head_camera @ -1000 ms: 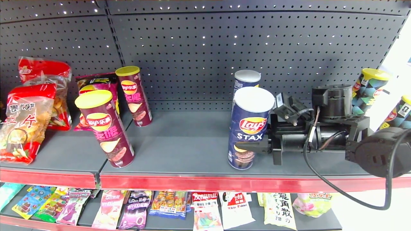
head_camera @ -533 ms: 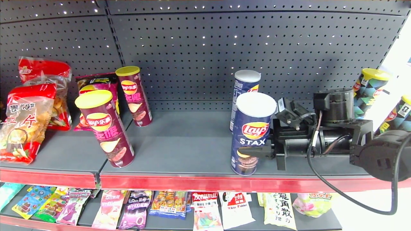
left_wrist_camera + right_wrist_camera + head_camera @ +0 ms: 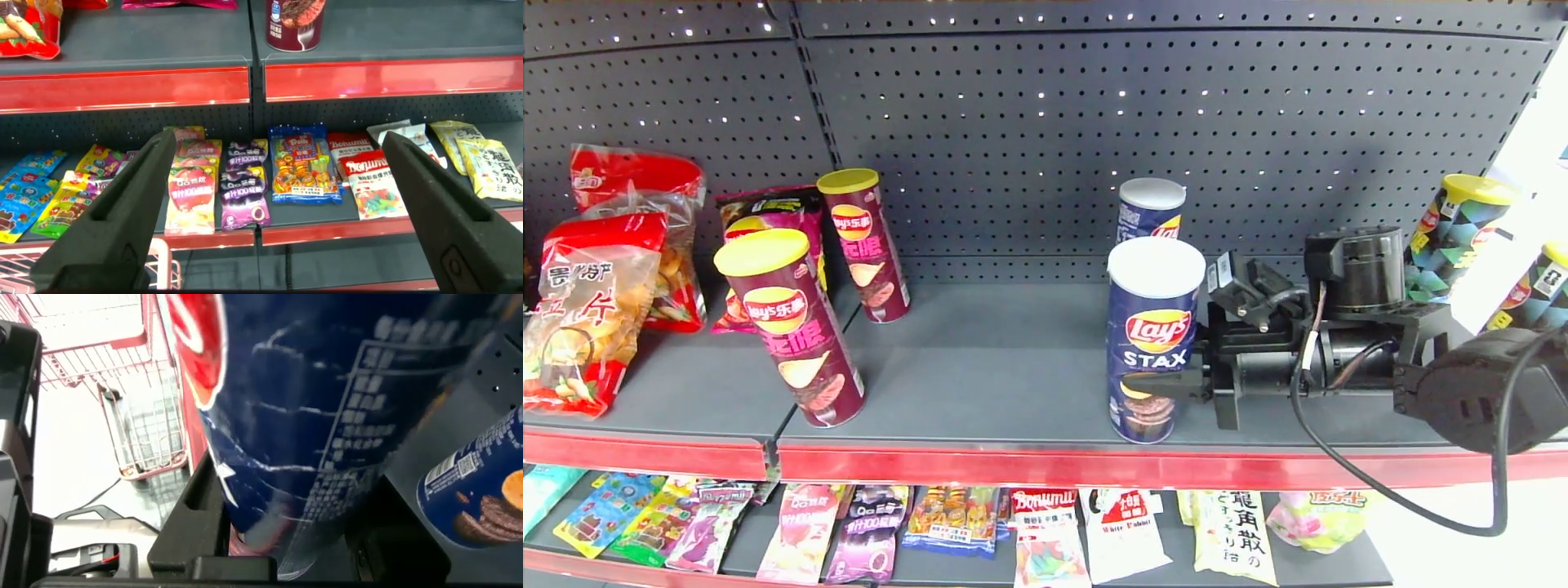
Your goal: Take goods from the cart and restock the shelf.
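A blue chip can (image 3: 1152, 339) with a white lid stands upright near the front edge of the grey shelf (image 3: 996, 367). My right gripper (image 3: 1160, 382) is shut on its lower half, coming in from the right. In the right wrist view the held can (image 3: 327, 416) sits close between the fingers. A second blue can (image 3: 1150, 208) stands just behind it by the pegboard, and shows again as the rear can (image 3: 482, 498). My left gripper (image 3: 274, 229) hangs open and holds nothing, in front of the lower shelf's snack packets (image 3: 302, 163). The red wire cart (image 3: 139, 400) is below.
Two maroon cans with yellow lids (image 3: 788, 327) (image 3: 862, 245) and snack bags (image 3: 588, 310) fill the shelf's left part. Patterned cans (image 3: 1462, 229) stand at the far right. Bare shelf lies between the maroon and blue cans. A red lip (image 3: 1094, 467) runs along the front edge.
My right gripper has lowered the blue can, straightened it from a slight tilt, and then shifted it a little to the left. The other goods have not moved.
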